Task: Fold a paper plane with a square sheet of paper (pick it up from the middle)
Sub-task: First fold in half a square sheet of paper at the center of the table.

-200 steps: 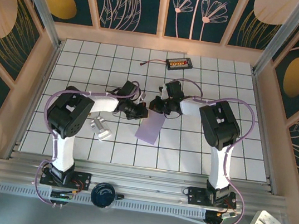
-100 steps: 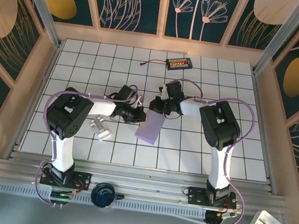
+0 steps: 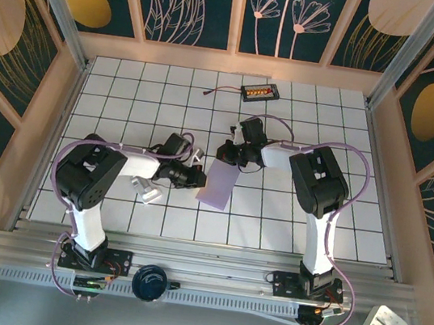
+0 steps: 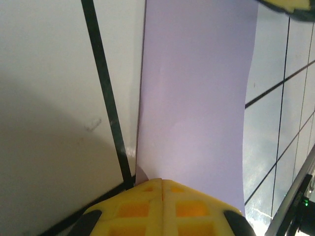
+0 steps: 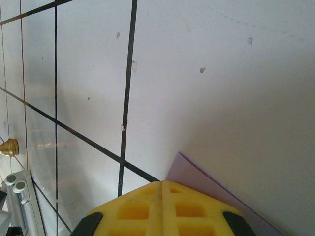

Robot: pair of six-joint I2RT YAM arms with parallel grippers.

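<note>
White tiles with black grid lines are covering the surface (image 3: 128,100), and dark panels painted with golden leaves are enclosing it. The pale lavender sheet of thin paper (image 3: 219,186) is lying flat as a long, narrow shape between the two arms. The left end effector (image 3: 198,178) is sitting at the sheet's near left edge with its yellow fingers pressed together. In the left wrist view the sheet (image 4: 197,98) is stretching straight ahead from the closed left end effector (image 4: 162,183), passing under its tips. The right end effector (image 3: 223,152) is resting at the sheet's far corner, its fingers also closed on nothing. In the right wrist view that corner (image 5: 197,177) is poking out just right of the fingertips (image 5: 162,184). A small silvery-white block (image 3: 148,187) is lying just to the left of the left end effector, beside its arm.
</note>
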